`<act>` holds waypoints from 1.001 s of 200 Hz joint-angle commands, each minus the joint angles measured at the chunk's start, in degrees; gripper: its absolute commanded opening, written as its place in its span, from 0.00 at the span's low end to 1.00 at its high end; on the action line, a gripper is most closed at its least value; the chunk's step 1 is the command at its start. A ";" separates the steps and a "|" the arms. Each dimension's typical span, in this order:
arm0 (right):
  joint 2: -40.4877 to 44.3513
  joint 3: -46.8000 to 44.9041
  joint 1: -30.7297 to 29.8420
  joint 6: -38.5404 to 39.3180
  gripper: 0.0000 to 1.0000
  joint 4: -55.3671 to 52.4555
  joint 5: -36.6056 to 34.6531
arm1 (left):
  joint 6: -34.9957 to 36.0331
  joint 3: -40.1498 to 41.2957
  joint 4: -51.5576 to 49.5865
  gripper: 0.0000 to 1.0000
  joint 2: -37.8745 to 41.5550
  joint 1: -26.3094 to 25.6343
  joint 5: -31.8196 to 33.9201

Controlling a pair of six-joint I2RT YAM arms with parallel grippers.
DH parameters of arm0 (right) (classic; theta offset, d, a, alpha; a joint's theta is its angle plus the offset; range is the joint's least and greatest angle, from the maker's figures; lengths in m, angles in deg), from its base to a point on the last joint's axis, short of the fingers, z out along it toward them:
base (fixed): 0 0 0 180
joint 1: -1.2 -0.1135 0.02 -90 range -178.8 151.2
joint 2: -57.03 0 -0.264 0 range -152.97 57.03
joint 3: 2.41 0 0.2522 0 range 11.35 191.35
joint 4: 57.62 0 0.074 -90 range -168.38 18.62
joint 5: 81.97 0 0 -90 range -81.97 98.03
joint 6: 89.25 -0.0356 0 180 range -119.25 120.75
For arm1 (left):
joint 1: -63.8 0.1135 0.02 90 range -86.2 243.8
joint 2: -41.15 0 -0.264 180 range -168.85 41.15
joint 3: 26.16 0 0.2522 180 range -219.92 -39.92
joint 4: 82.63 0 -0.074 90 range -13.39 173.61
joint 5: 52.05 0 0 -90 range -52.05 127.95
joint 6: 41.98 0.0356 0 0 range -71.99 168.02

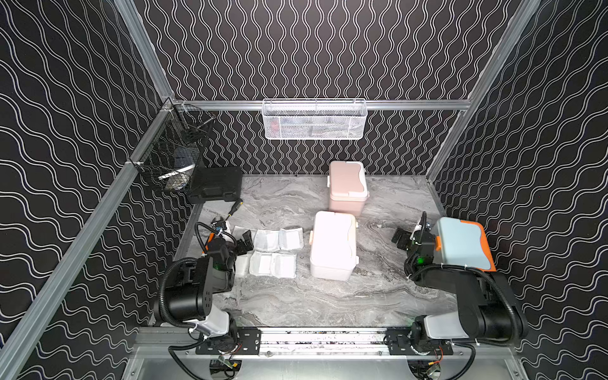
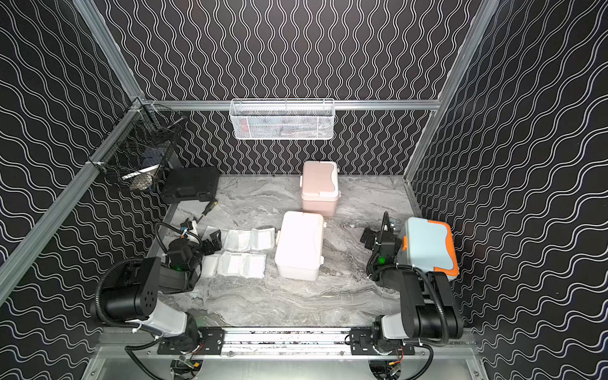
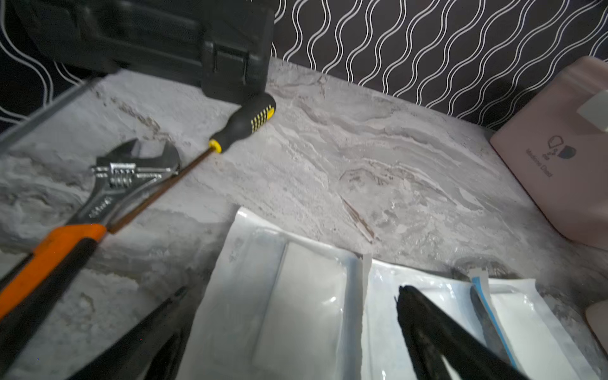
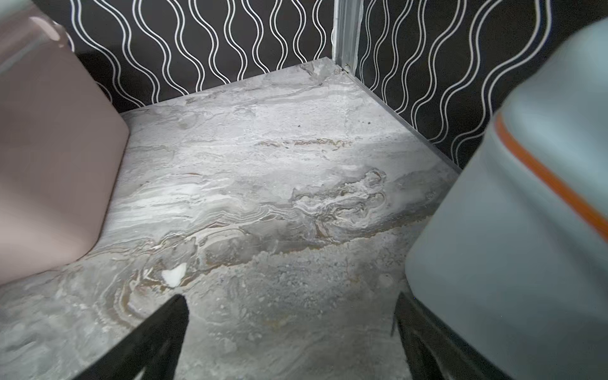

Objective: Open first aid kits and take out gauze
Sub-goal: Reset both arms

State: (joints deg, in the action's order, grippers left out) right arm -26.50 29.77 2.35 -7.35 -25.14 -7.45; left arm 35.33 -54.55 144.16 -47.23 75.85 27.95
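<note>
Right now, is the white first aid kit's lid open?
No, in a top view the white first aid kit stands with its lid shut flat on the box.

Bare bench [image 1: 329,306] lies open along the near edge and between the white kit [image 1: 333,245] and blue kit [image 1: 460,243]. Gauze packets [image 1: 273,253] cover the left side; a black case [image 1: 215,184], screwdriver [image 3: 243,121] and wrench [image 3: 131,171] crowd the far-left corner.
</note>
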 commanded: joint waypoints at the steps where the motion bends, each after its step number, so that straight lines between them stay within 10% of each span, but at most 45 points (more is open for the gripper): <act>1: -2.61 -2.86 0.17 1.14 1.00 15.17 3.04 | 2.47 -0.46 3.52 0.99 0.42 -0.41 1.77; 43: -14.72 -6.20 -0.15 4.95 1.00 35.06 9.49 | 8.43 0.45 8.02 0.99 -3.00 -6.73 5.89; 101: -10.81 5.86 -0.38 3.36 1.00 4.75 8.87 | 10.94 -5.96 -0.62 0.99 -6.57 -12.84 15.27; 200: -11.91 4.33 -0.36 4.40 1.00 10.22 8.69 | 13.47 -6.63 -1.98 0.99 -6.40 -14.81 14.73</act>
State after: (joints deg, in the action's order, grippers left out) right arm -38.30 34.12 2.06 -3.24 -17.12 1.25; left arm 46.10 -60.74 142.06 -53.59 62.04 42.57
